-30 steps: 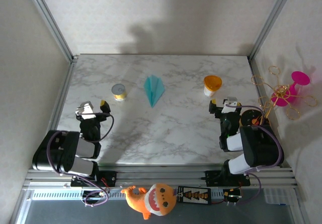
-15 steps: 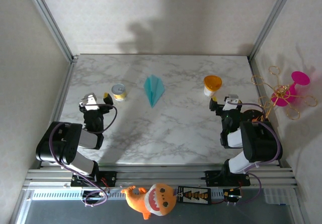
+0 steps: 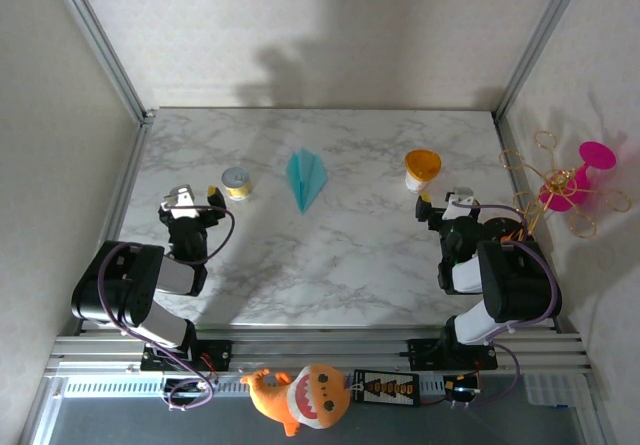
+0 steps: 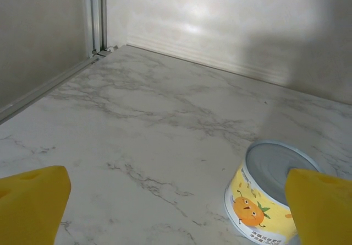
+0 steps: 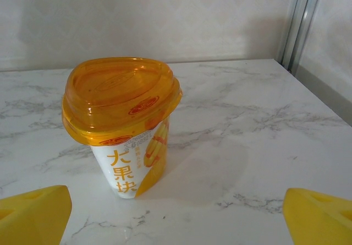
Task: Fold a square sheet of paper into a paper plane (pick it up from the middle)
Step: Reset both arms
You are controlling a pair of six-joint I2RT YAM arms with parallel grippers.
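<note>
The square sheet of paper lies folded into a teal paper plane (image 3: 305, 178), a narrow dart flat on the marble table (image 3: 340, 255) at back centre, its point toward the near edge. My left gripper (image 3: 192, 203) hovers above the table at the left, open, well to the left of the plane. Its yellow fingertips (image 4: 30, 206) stand wide apart over bare marble, with nothing between them. My right gripper (image 3: 445, 205) sits at the right, open too, its fingertips (image 5: 33, 214) spread and empty.
A small yellow can (image 3: 236, 181) stands just ahead of the left gripper (image 4: 176, 223), close to its right fingertip (image 4: 322, 206). An orange-lidded cup (image 5: 124, 129) stands before the right gripper (image 5: 176, 223). A pink and gold ornament (image 3: 570, 180) sits beyond the right table edge.
A second ago the left arm swung its gripper up toward the can, and the right gripper shifted slightly. Since half a second ago nothing has moved.
</note>
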